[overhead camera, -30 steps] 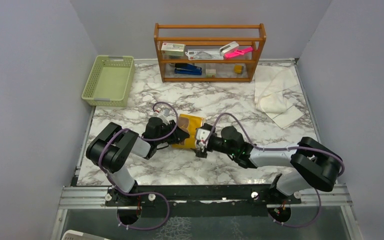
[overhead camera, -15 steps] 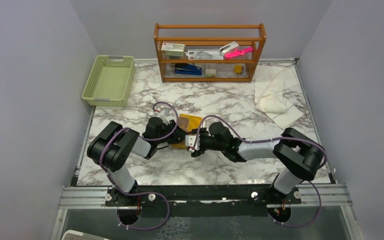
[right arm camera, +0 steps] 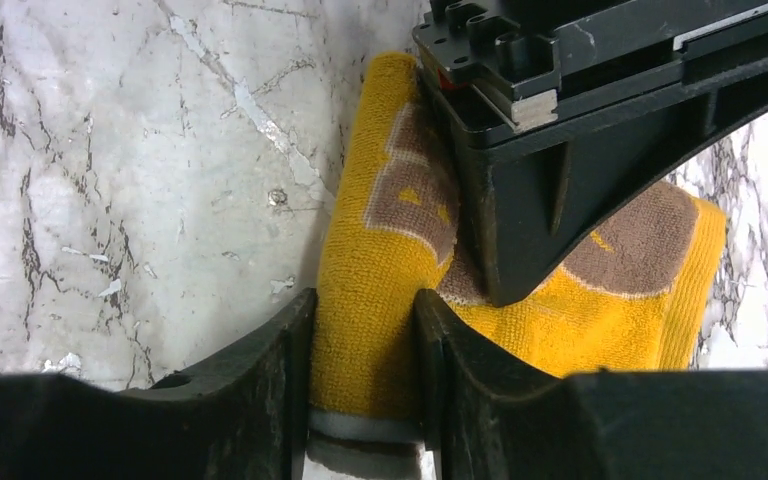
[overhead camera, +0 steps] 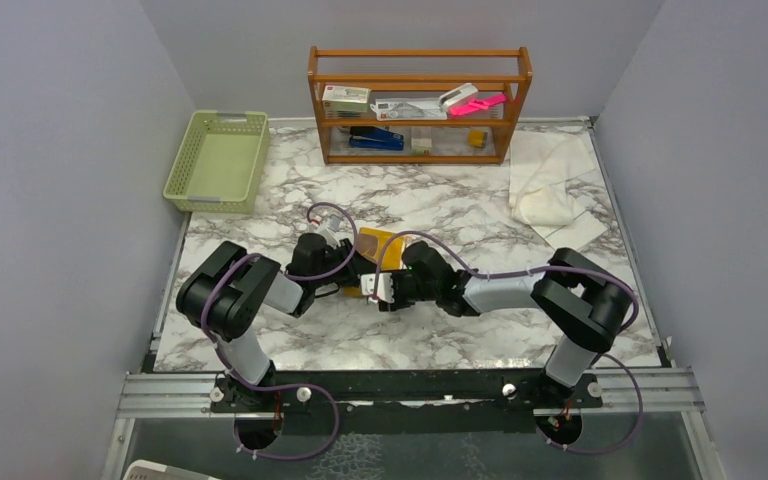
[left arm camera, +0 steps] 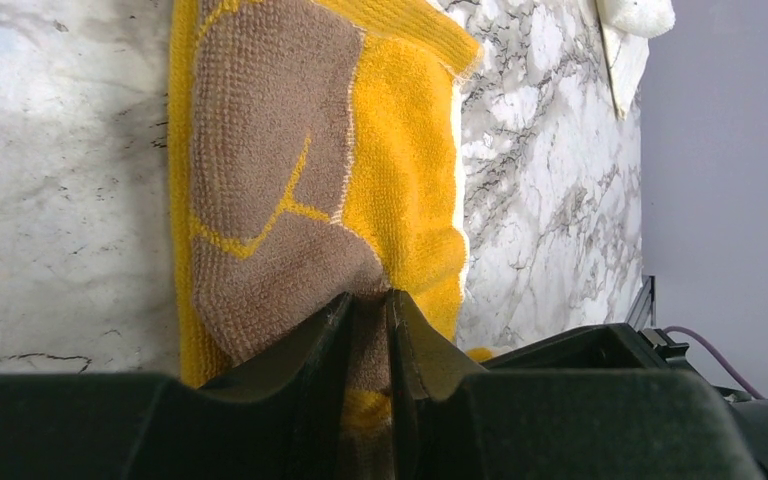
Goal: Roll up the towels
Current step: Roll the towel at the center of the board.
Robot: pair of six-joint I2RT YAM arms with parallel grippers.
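Mustard-yellow soft towel with brown round patches lay near the middle of the white marble desk in the top view. The left gripper and right gripper met at its near edge. The bigger cream-white towel sat bunched by the far right corner, well apart. In the left wrist view, the left jaws were pinched tight on a fold of the yellow towel. In the right wrist view, the right jaws squeezed its thick folded edge, with the left gripper's black body touching the towel just past them.
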